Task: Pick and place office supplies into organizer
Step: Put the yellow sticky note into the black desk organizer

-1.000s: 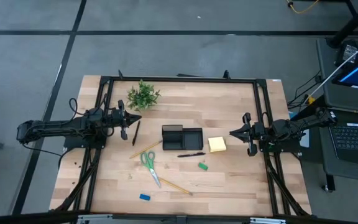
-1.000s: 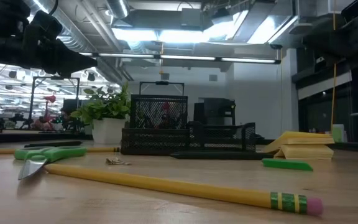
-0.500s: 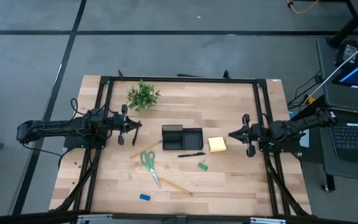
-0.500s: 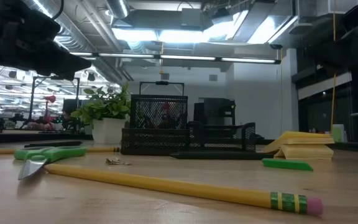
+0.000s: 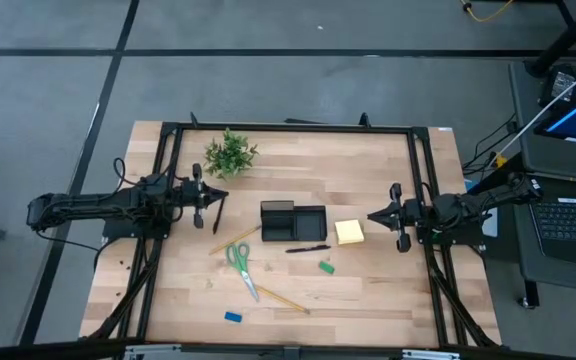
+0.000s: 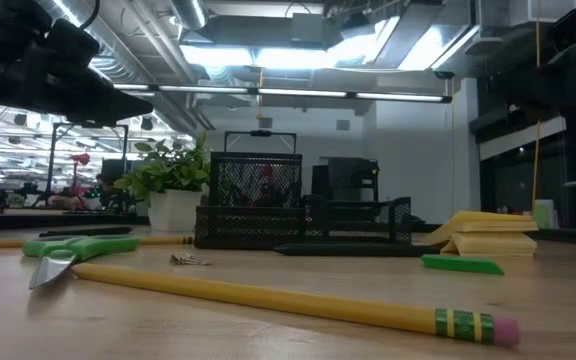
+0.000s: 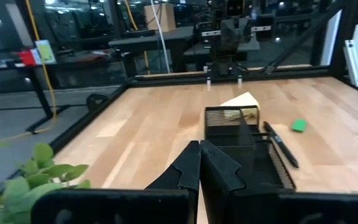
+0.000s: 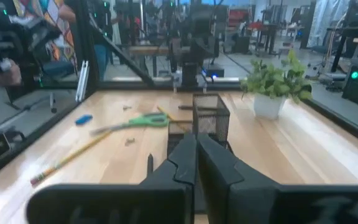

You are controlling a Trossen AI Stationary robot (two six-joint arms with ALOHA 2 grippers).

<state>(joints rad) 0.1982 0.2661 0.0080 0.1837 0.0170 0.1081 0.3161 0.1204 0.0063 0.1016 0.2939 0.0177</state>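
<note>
A wooden tabletop (image 5: 368,170) was seen from above, with a dark robot arm reaching in from each side. The left hand (image 5: 211,198) hovered near the left edge, fingers pressed together and holding nothing. The right hand (image 5: 377,216) hovered near the right edge, fingers likewise closed and empty.

The black organizer (image 5: 292,222) sat near the tabletop's middle. No supply could be seen inside it, so the task appeared barely begun. A yellow sticky-note pad (image 5: 349,232) lay just beside it toward the right edge, and a black pen (image 5: 308,248) lay along its front. Green-handled scissors (image 5: 239,264), two yellow pencils (image 5: 281,298), a green block (image 5: 326,267) and a blue block (image 5: 232,317) lay loose toward the front edge. Another black pen (image 5: 218,214) lay by the left hand. A leafy plant (image 5: 230,154) stood near the back-left corner.
</note>
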